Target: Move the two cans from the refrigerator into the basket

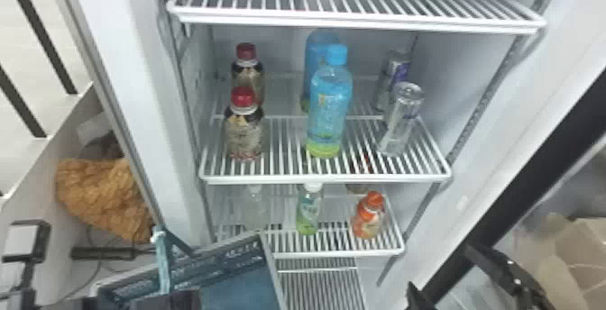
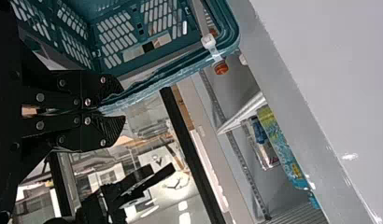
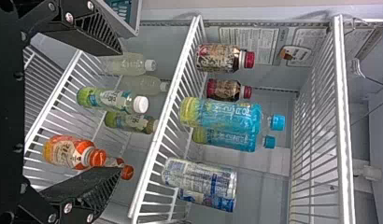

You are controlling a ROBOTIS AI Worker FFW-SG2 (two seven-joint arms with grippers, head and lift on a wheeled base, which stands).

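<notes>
Two silver cans stand one behind the other on the middle shelf's right side: the front can (image 1: 401, 120) and the rear can (image 1: 393, 77). The right wrist view also has the front can (image 3: 199, 175) and rear can (image 3: 213, 200). Below the shelves, at bottom centre-left, is the teal basket (image 1: 216, 262). My left gripper (image 1: 176, 301) is at its near side; in the left wrist view my left gripper (image 2: 116, 106) is shut on the basket's rim (image 2: 157, 86). At lower right, my right gripper (image 1: 439, 268) stands open below and right of the cans; its fingers frame empty space (image 3: 118, 112).
Blue bottles (image 1: 329, 111) stand left of the cans, with red-capped bottles (image 1: 245, 129) farther left. An orange bottle (image 1: 369, 216) and a green bottle (image 1: 309, 210) occupy the shelf below. The upper shelf (image 1: 360, 23) hangs over the cans. The refrigerator's right wall (image 1: 455, 79) is beside them.
</notes>
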